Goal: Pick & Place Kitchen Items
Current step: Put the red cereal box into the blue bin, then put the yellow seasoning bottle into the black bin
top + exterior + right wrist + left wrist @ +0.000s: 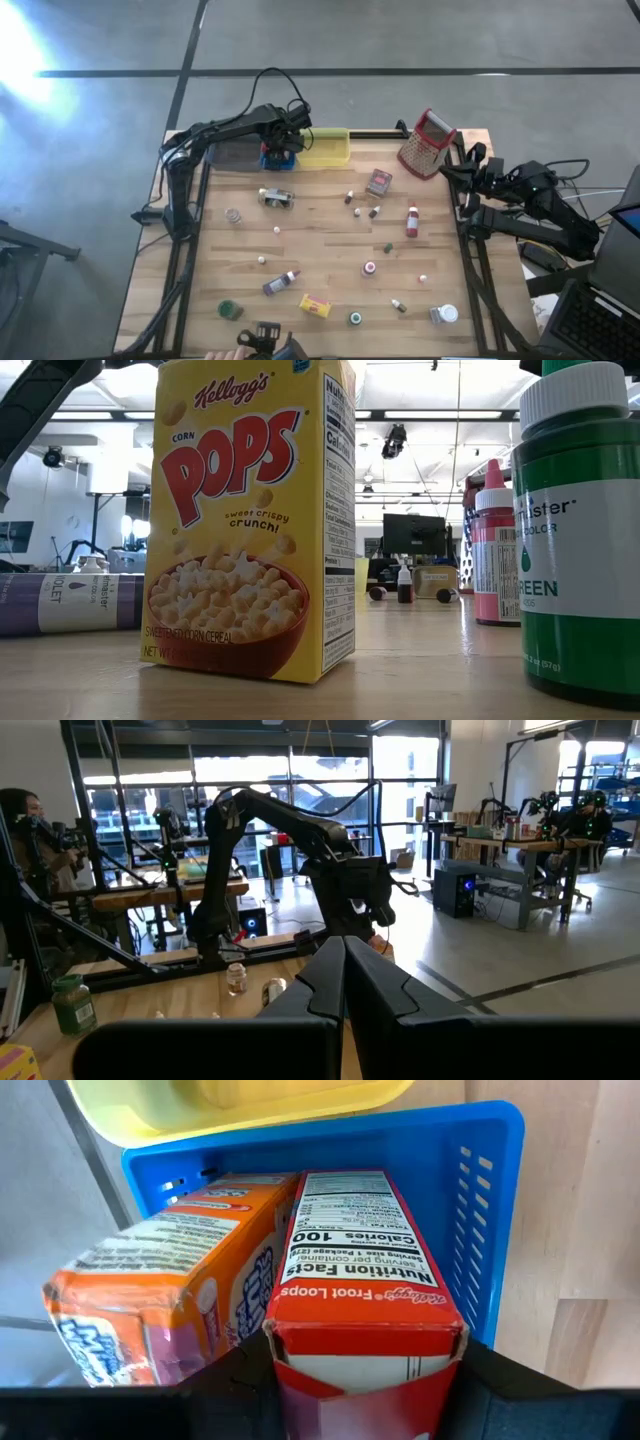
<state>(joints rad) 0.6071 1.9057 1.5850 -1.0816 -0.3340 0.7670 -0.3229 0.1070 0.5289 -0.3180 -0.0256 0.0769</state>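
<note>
My left gripper (283,140) (365,1370) is over the blue tray (278,159) (485,1190) at the table's far left. It is shut on a red Froot Loops box (365,1260), which points down into the tray. An orange box (170,1290) lies tilted in the tray beside it. Other kitchen items lie spread over the table: a red bottle (412,222), a yellow box (315,306) (250,520), a purple bottle (281,283). My right gripper (468,178) (345,965) waits shut at the table's right edge, holding nothing. My left gripper pinches the red box between its two fingers (235,1385), on the two side faces at the box's upper end (290,1360). The fingers slant down steeply from above and lie along the box. The nutrition face looks up at the wrist. Whether the lower end rests on the tray floor cannot be told.
A yellow tray (325,148) (230,1110) stands right of the blue one and a grey tray (235,152) left of it. The metal grater with a red handle (428,143) stands at the far right. A green bottle (580,540) stands close to the low camera.
</note>
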